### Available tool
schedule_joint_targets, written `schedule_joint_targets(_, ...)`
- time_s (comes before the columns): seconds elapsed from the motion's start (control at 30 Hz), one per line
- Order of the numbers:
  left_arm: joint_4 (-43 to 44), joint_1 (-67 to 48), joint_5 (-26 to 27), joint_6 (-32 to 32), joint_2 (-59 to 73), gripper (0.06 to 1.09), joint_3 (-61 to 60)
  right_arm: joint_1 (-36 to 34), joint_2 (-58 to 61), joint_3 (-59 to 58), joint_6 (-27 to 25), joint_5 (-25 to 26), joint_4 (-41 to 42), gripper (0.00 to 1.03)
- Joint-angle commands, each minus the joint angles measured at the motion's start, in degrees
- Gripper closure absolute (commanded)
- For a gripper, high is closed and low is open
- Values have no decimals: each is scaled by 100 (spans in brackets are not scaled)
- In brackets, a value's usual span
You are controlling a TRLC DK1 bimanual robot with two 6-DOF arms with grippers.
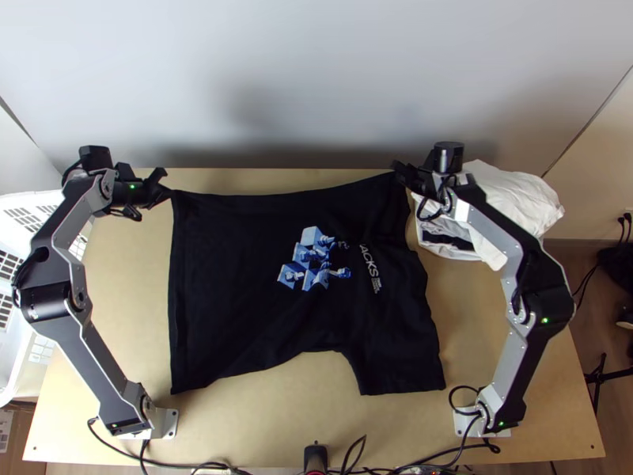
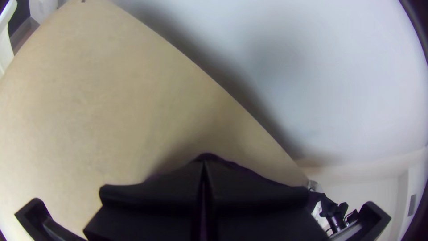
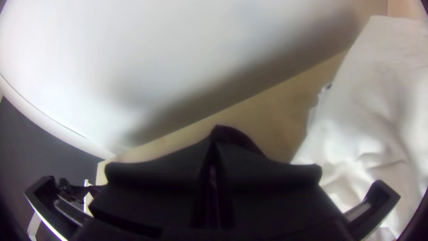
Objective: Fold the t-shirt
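Observation:
The black t-shirt (image 1: 237, 277) lies spread on the table with its printed side up, a sleeve at its lower right. At its upper left corner my left gripper (image 1: 168, 190) is shut on the fabric; in the left wrist view cloth pokes out past the closed tips of the left gripper (image 2: 204, 163). My right gripper (image 1: 397, 170) holds the upper right corner. In the right wrist view a dark fold sticks out beyond the right gripper (image 3: 214, 145), its fingers pressed together. The top edge runs fairly straight between both grippers.
A heap of white cloth (image 1: 514, 202) lies at the back right, close to the right gripper. A white basket (image 1: 24, 348) is at the left edge of the light wooden table (image 1: 277, 427). A pale wall (image 1: 316, 79) rises behind the table; cables run along the near edge.

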Motion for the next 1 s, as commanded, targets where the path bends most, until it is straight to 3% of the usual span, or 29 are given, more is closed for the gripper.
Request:
schedule_joint_targets(0.0,-167,64,457,341,-396,105,-394,-48,-461,-250,-120,-7,-239,100)
schedule_joint_targets(0.23,-369,152,844,754,-739,105,-860,-74,-1128,-751,-384,-7,-564,100)
schedule_joint_targets(0.6,-1713,494,1696,2231,-844,105,-1115,-109,-2034,-1621,-779,-15,-1048,100)
schedule_joint_targets(0.97,-2364,907,1705,3365,-853,105,-1502,-4,-2201,-1911,-955,-15,-1628,100)
